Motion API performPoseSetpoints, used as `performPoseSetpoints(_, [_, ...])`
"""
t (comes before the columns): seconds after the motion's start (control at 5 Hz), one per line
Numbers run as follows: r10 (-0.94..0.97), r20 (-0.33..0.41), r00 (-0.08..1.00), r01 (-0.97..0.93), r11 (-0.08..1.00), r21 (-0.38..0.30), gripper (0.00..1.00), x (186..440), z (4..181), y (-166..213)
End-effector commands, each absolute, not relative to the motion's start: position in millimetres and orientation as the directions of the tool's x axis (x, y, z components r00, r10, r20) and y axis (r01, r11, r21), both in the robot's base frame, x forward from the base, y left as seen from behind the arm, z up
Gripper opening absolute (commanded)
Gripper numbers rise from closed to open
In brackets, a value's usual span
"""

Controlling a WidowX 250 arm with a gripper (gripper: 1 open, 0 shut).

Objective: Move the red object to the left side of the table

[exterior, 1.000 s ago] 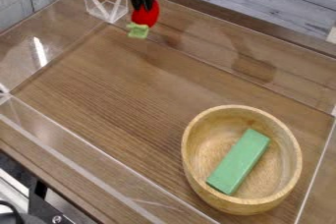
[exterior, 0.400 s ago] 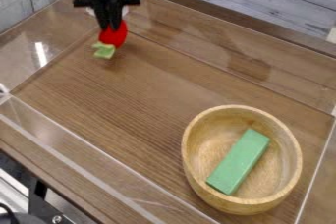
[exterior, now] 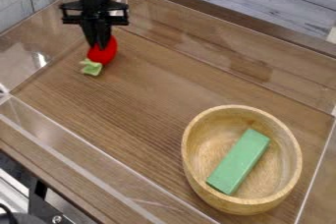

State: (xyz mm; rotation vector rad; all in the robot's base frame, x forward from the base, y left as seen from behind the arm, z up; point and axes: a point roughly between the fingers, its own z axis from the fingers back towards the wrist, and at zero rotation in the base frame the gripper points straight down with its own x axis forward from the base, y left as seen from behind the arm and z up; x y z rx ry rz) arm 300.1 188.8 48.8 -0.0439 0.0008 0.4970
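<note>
The red object (exterior: 102, 50) is a small rounded red toy with a light-green leafy stem (exterior: 90, 68) hanging at its lower left. My gripper (exterior: 98, 42) points straight down and is shut on the red object's top. The toy sits at or just above the brown wood-grain table (exterior: 157, 100), near its far left part; I cannot tell whether it touches the surface.
A round light wooden bowl (exterior: 197, 159) stands at the front right with a green rectangular block (exterior: 239, 161) lying in it. Low clear acrylic walls (exterior: 27, 56) border the table, one close to the gripper's left.
The gripper has carried the red object leftward, toward the camera and downward, from the far wall's edge to a low spot over the table's left part. It stayed shut on it.
</note>
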Motion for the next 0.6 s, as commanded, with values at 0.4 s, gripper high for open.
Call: performPoseSetpoints(0.4, [0.49, 0.049, 0.87, -0.49, 0.872, -0.013, 0.0, 284, 57.1, 208])
